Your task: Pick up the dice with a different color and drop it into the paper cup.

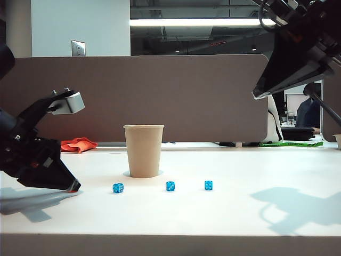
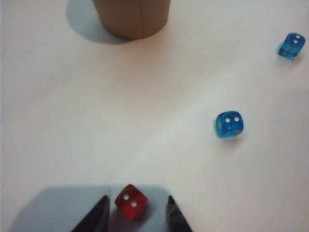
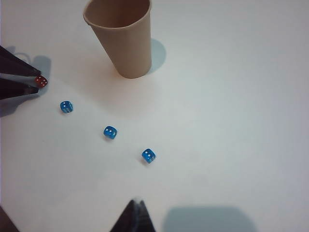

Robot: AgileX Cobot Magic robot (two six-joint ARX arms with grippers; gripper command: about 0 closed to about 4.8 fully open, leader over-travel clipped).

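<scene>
Left pincer (image 2: 135,215) straddles the red die (image 2: 131,201), jaws open; closing off-center could flick it away. Right pincer (image 3: 136,215) hangs shut, high above the tabletop (image 1: 240,213).

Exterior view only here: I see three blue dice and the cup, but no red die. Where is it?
Observer: The red die lies on the table between the fingers of the left claw, low at the table's left, which screens it from you.
Operator: Gripped yet?
Observer: No. The left claw is open, and a gap shows between the die and one finger.
Operator: And the right claw, open or shut?
Observer: Shut. The right claw has its fingertips together and hangs high over the table, looking down on the blue dice.
</scene>
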